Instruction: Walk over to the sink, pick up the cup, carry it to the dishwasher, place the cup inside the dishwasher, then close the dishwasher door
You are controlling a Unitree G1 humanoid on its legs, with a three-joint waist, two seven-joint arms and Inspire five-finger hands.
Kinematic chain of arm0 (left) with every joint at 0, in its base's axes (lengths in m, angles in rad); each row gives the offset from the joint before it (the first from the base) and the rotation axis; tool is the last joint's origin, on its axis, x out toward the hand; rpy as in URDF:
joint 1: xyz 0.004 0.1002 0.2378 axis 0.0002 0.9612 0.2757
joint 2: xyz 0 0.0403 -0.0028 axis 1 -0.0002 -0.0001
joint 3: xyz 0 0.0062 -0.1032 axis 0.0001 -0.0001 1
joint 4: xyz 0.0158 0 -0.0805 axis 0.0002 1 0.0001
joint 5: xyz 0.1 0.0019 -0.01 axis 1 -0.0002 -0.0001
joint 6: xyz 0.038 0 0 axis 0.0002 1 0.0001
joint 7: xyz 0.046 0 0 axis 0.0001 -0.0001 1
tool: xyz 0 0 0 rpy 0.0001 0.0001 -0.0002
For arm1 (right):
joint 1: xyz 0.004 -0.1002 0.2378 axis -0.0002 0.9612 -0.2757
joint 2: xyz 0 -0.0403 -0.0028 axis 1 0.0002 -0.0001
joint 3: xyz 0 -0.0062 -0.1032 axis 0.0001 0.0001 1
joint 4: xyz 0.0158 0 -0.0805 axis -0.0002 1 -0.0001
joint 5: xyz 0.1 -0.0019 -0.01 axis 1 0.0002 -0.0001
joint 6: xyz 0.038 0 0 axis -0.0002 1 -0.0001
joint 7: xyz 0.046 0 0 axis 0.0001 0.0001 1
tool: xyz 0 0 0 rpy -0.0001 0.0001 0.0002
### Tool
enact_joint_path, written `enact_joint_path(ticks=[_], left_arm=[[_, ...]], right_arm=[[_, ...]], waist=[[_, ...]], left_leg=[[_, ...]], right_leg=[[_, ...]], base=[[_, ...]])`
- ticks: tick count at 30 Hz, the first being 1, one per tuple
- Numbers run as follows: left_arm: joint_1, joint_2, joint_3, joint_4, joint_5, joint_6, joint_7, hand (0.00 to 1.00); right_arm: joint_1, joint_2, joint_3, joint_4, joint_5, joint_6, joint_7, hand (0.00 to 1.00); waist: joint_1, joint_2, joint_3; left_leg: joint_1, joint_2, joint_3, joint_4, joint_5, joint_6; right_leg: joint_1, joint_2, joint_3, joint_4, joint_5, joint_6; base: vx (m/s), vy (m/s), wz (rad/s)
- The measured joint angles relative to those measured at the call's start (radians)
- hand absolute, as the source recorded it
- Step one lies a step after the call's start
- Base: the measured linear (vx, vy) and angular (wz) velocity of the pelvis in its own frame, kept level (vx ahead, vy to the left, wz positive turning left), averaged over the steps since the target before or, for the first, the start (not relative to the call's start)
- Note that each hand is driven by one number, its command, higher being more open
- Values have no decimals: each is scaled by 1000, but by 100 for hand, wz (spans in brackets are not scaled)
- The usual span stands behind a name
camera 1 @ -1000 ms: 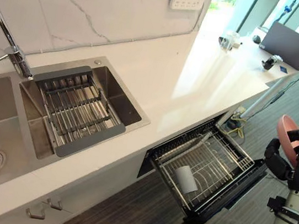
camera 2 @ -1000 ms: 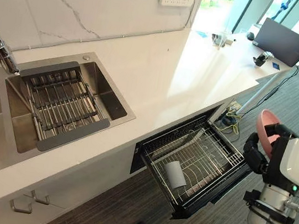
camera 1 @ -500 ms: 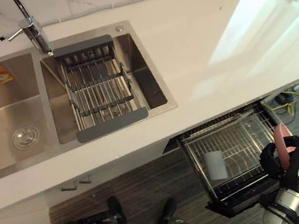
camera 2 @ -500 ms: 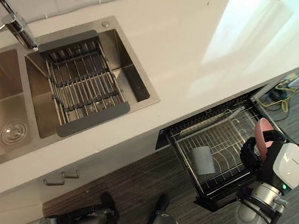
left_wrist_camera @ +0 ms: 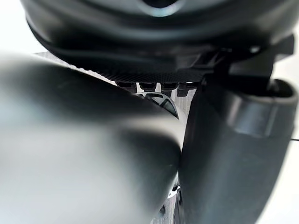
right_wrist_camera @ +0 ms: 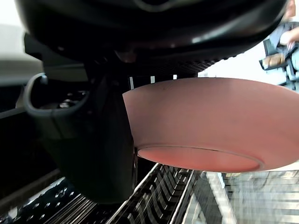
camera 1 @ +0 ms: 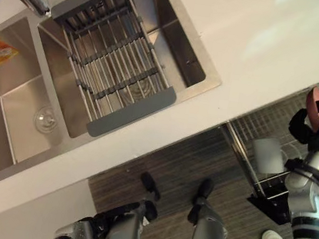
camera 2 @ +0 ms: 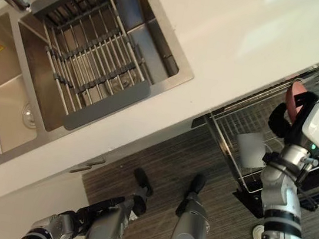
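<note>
White countertop point(camera 1: 277, 41), wire dishwasher rack point(right_wrist_camera: 154, 200), right hand point(camera 1: 302, 125) curled around smooth pink bowl point(right_wrist_camera: 205, 121).

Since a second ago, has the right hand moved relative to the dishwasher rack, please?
Yes. The right hand, holding the pink bowl, has come from beyond the dishwasher rack's edge to above it.

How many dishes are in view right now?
2. A pink bowl gripped in the right hand over the dishwasher rack, and a grey cup lying in that rack. More may be hidden beyond the frame.
</note>
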Motion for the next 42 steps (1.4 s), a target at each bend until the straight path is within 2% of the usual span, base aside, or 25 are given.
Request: enact_joint_path(ticks=[1,2,10,17,20,23,26,28,32,35,38,40,42], left_arm=[[-5,0,-9,0,-1,3,-1,100],[-10,0,-17,0,-6,4,-2,100],[-27,-1,-50,6,-6,-8,-21,100],[-28,-7,-50,8,43,-36,-35,100],[-20,-21,-18,12,82,-42,-35,100],[-4,-21,14,19,105,-42,-35,100],[33,-15,92,49,123,-49,-33,100],[60,-4,130,53,147,-49,-31,100],[73,4,150,87,164,-48,-10,100],[86,-9,153,90,192,-44,13,100],[105,-17,171,91,200,-44,32,100],[126,-20,171,92,201,-44,40,100],[140,-24,172,93,201,-44,47,100]], right_arm=[[-26,-4,18,27,6,0,8,0],[-37,-5,25,44,11,1,12,100],[-92,-19,68,155,93,43,49,100],[-78,-19,63,149,120,111,64,100],[-2,-6,-4,78,202,120,63,100],[110,83,-151,-129,308,117,62,100],[254,210,-221,-386,328,97,63,100],[359,298,-273,-550,340,62,79,100],[472,367,-447,-677,430,-29,84,100],[521,393,-568,-676,484,-103,46,100],[573,424,-619,-671,539,-142,46,100],[624,473,-638,-614,680,-179,78,100],[650,532,-655,-561,731,-191,98,100]], waist=[[2,7,3],[4,11,5],[10,35,15],[14,35,15],[8,34,15],[-7,26,15],[-41,-13,5],[-59,-54,-18],[-87,-125,-74],[-106,-149,-105],[-118,-155,-122],[-124,-158,-149],[-125,-157,-165]], left_leg=[[-9,-3,-4,-1,2,2],[-15,-7,-8,-2,4,4],[-32,-41,-34,-21,17,20],[-15,-48,-37,-17,20,22],[11,-48,-40,-17,19,21],[52,-42,-27,-29,17,19],[113,-35,4,-54,14,8],[144,-25,27,-64,5,-6],[205,-13,65,-74,-9,-25],[247,-9,77,-80,-20,-33],[279,-5,89,-82,-29,-42],[302,1,95,-84,-35,-49],[321,4,98,-85,-39,-56]], right_leg=[[-10,-5,0,6,0,0],[-15,-8,-2,8,0,0],[-51,-50,1,54,-7,12],[-41,-57,11,67,-8,13],[-13,-57,11,67,-11,18],[14,-55,22,68,-21,26],[52,-37,47,48,-21,27],[72,-18,66,27,-21,27],[116,5,97,1,-19,23],[159,17,103,-22,-21,26],[189,26,113,-38,-23,28],[213,32,115,-50,-26,30],[232,34,115,-50,-33,31]], base=[[18,49,15],[16,42,10],[8,48,8],[2,10,-1],[0,0,0],[27,-12,-12],[67,-29,-31],[87,-43,-35],[121,-31,-29],[93,-12,-16],[63,-5,-14],[39,-2,-8],[19,4,-4]])
